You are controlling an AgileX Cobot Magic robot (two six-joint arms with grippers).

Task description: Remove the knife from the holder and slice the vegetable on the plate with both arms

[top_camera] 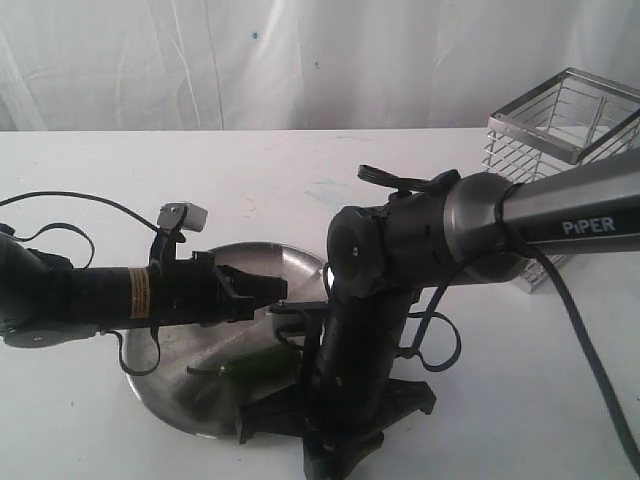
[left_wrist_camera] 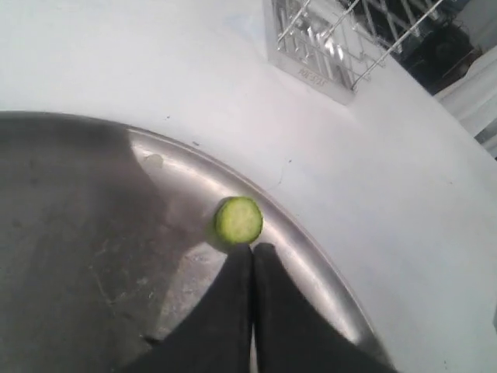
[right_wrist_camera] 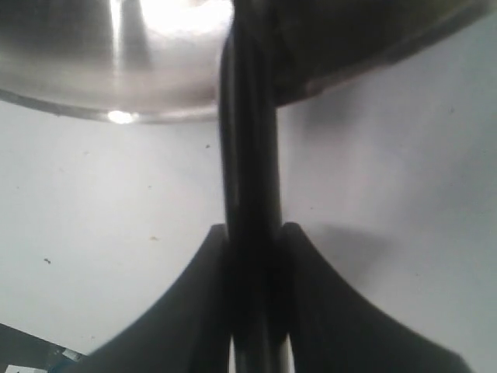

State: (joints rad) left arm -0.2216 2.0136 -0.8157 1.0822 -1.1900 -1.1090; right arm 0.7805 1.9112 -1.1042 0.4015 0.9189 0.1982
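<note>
**Two hands at the plate, knife out of the holder**

The right hand was clamped on the knife's dark handle, its fingers closed tight against both sides. The handle ran out from between them towards the plate's rim; the blade could not be made out. The holder stood well apart at the far right of the bench, with no knife showing in it.

The left hand had its fingers pressed flat together with nothing between them. Its tips were in the air above the plate, short of a round green slice on the inner slope of the rim. The rest of the vegetable lay on the plate between the two arms, partly hidden by the right arm.

Shut like that, the left hand would probably serve as a blunt point for steadying or nudging so small a vegetable, which open fingers would straddle. The right arm dropped steeply at the plate's near edge, likely so the knife could reach in over the rim. With one slice off, cutting looked under way, not finished.
</note>
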